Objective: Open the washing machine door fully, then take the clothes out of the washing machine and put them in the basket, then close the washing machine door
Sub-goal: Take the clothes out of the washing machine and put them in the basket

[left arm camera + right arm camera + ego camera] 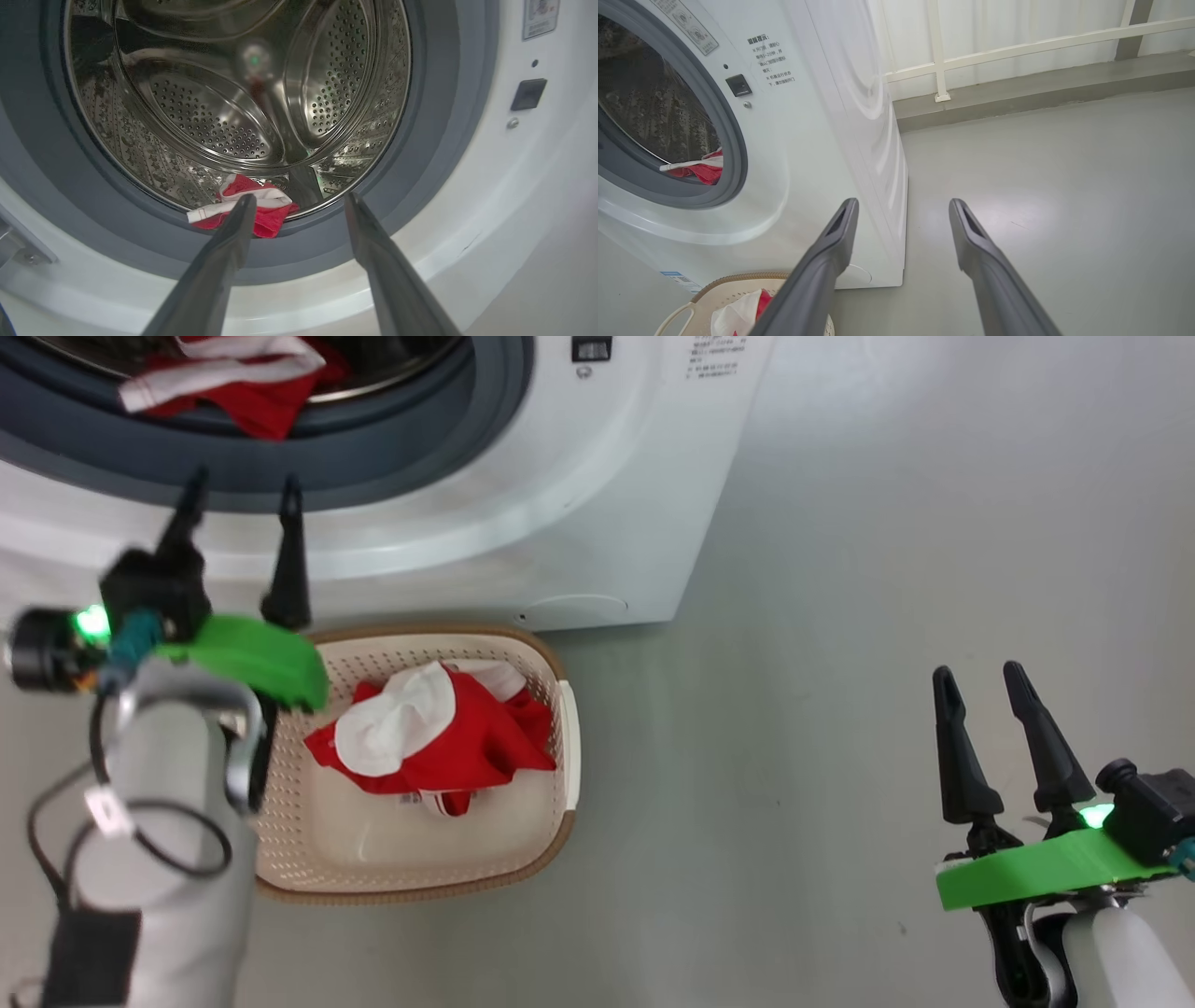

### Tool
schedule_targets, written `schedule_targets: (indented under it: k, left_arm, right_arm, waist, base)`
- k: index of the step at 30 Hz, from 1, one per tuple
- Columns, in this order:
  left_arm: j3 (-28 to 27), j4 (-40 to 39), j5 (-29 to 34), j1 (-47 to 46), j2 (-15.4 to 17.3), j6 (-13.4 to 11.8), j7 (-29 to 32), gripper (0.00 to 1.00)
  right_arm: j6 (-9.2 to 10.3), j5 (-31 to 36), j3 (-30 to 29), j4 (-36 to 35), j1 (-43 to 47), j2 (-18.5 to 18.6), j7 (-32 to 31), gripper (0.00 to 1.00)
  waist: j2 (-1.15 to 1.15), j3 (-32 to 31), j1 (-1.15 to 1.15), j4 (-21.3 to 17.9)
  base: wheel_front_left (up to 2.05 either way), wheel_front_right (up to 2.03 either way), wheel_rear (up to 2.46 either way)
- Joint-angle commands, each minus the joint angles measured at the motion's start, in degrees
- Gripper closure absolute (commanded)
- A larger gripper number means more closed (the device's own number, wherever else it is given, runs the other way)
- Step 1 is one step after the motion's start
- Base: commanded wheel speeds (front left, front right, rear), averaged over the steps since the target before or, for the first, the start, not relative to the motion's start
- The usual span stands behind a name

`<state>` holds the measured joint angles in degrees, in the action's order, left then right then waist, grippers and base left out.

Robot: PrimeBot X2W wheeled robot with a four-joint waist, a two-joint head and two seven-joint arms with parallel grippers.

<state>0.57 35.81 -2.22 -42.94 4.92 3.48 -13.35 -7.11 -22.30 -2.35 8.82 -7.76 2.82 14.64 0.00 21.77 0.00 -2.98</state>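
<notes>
At the mouth of the washing machine point(560, 513), the left gripper point(245, 495) stands wide open and empty, fingers aimed at the grey rubber ring point(420, 439). Red and white clothes point(233, 383) lie on the lip of the drum point(210, 116), at the gripper's 12 o'clock. Its pale forearm point(159, 821) overlaps the left side of the basket point(373, 840), which sits at the gripper's 5 o'clock and holds another red and white garment point(439, 737). The right gripper point(978, 677), at 4 o'clock in the head view, is open and empty above the floor point(794, 709).

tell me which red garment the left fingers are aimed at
The red garment draped over the drum's lip onto the grey ring; the left gripper's open fingers point at it. The other garment lies bunched in the basket.
</notes>
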Motion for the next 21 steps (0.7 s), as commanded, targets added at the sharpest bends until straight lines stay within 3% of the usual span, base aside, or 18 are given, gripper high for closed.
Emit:
schedule_targets:
  k: [1, 13, 21]
  left_arm:
    - [-0.8, 2.4, 1.4, -5.2, 2.9, -0.7, 1.2, 0.0]
    - [1.7, 21.1, 5.5, -24.1, 7.6, -4.6, 6.8, 0.0]
    - [3.4, 30.7, 7.4, -31.9, 10.6, -7.1, 8.5, 0.0]
  right_arm:
    - [-0.37, -1.2, 2.0, -1.5, -1.9, 0.1, 0.4, 0.0]
    - [-0.37, -3.4, 2.2, -1.9, -5.1, 0.1, 0.4, 0.0]
    - [-0.37, -4.0, 3.5, -2.1, -6.4, 0.1, 0.4, 0.0]
  waist:
    - [0.0, 4.1, 0.0, -1.7]
    - [0.0, 9.5, 0.0, -4.9]
    - [0.0, 11.5, 0.0, -7.3]
  base:
    - [0.0, 0.0, 0.0]
    - [0.0, 0.0, 0.0]
    - [0.0, 0.0, 0.0]
